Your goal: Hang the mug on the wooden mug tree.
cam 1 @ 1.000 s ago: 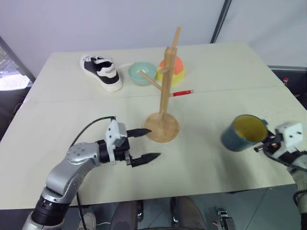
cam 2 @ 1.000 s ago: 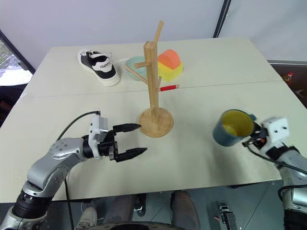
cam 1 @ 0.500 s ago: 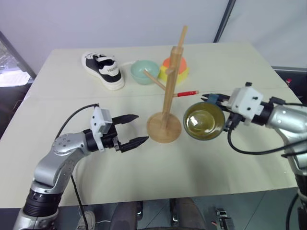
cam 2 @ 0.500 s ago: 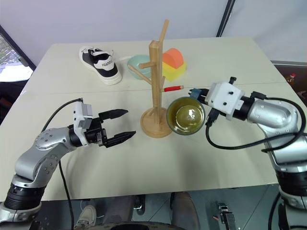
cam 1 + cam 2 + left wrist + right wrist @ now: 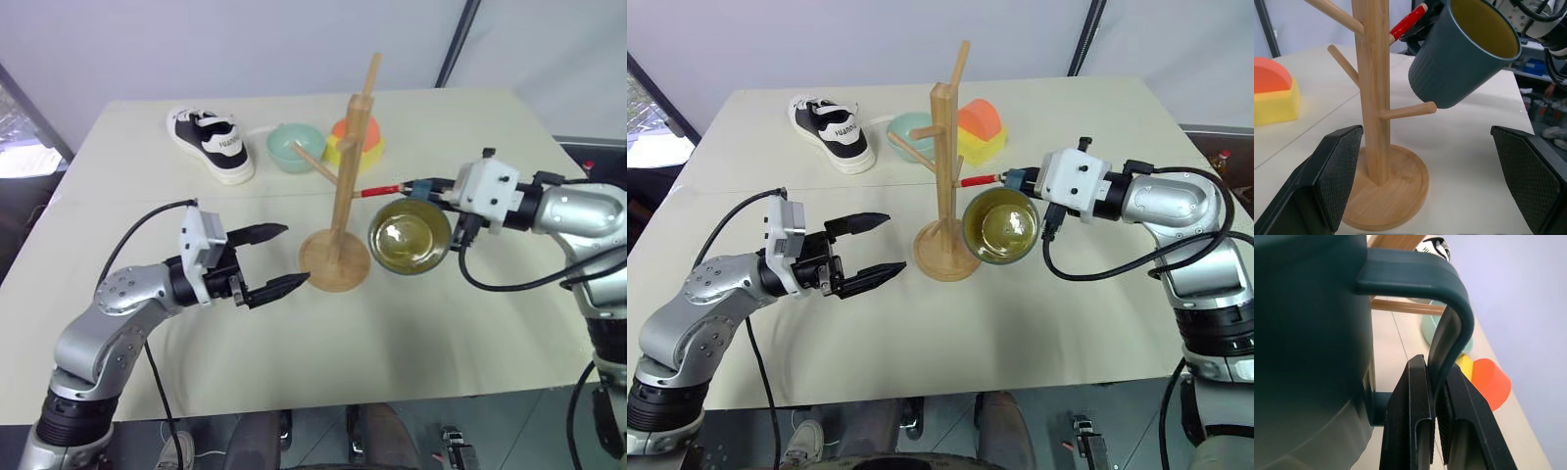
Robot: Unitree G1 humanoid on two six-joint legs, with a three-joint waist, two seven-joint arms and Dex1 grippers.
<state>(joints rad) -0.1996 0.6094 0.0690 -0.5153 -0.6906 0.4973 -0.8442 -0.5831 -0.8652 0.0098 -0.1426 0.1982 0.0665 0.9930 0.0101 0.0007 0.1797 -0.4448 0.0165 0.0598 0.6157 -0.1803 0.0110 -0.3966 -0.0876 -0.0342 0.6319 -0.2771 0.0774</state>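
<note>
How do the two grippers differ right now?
The right gripper is shut on the mug's handle, holding it tilted in the air beside the wooden mug tree; the left gripper is open and holds nothing. The right is on the tree's right side, the left on its left. Both hover above the table.

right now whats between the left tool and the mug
The wooden mug tree: in the head views its post and base stand between the open left tool and the held mug.

Table (image 5: 470, 323): mug tree (image 5: 338, 196) with red peg, shoe (image 5: 208, 145), bowl (image 5: 294, 147)
</note>
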